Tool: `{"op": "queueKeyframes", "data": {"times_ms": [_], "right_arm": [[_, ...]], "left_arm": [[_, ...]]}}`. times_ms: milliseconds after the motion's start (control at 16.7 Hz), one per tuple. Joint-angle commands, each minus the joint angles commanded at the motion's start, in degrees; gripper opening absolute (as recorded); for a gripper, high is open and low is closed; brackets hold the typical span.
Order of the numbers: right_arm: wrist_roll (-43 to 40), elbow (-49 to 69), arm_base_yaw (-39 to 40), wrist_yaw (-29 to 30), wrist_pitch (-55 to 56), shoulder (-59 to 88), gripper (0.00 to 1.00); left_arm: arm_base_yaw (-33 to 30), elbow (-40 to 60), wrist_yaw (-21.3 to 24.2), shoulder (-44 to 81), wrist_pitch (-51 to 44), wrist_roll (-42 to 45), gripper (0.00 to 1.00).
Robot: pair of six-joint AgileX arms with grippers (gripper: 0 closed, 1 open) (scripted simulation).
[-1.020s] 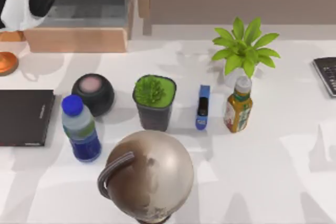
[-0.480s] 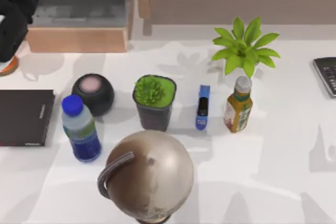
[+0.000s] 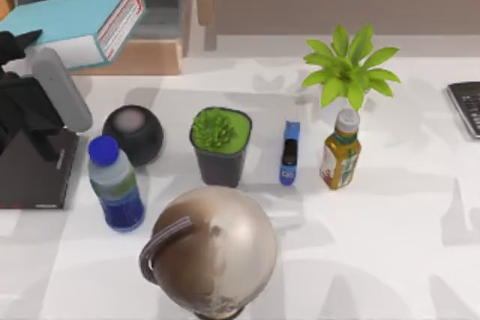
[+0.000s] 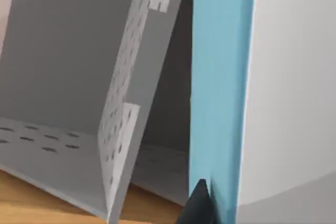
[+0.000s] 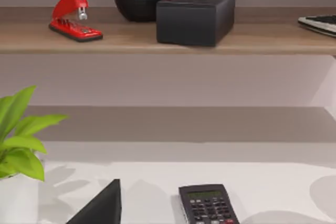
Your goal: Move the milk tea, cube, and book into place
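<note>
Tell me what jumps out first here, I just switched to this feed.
The teal book is up off the table at the top view's far left, carried by the left arm over the grey rack by the wooden shelf. Next, the big globe fills the near middle, with the blue-capped bottle standing at its left.

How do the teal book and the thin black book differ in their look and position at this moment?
The teal book is thick, with white page edges and red trim; the black book is thin and plain dark. The teal book is raised and tilted at the far left, by the left arm; the black book lies flat on the table.
</note>
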Motion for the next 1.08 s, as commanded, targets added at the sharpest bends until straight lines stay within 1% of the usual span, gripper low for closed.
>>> {"op": "queueKeyframes", "data": {"times_ms": [120,180,300,420,540,1080], "right_arm": [[0.0,0.0,0.0,0.0,0.0,0.0,1.0],[0.0,0.0,0.0,0.0,0.0,0.0,1.0],[0.0,0.0,0.0,0.0,0.0,0.0,1.0],[0.0,0.0,0.0,0.0,0.0,0.0,1.0],[0.0,0.0,0.0,0.0,0.0,0.0,1.0],[0.0,0.0,0.0,0.0,0.0,0.0,1.0]], "left_arm": [[6.1,-6.5,4.0,1.8,0.9,9.6,0.0],[9.5,-8.9,5.4,3.1,1.8,13.7,0.0],[15.6,-12.0,6.9,6.6,3.9,20.1,0.0],[19.4,-13.4,7.9,10.2,5.2,24.1,0.0],[20.9,-13.8,8.3,11.7,5.8,25.8,0.0],[20.4,-13.3,7.6,12.3,7.1,25.7,0.0]]}}
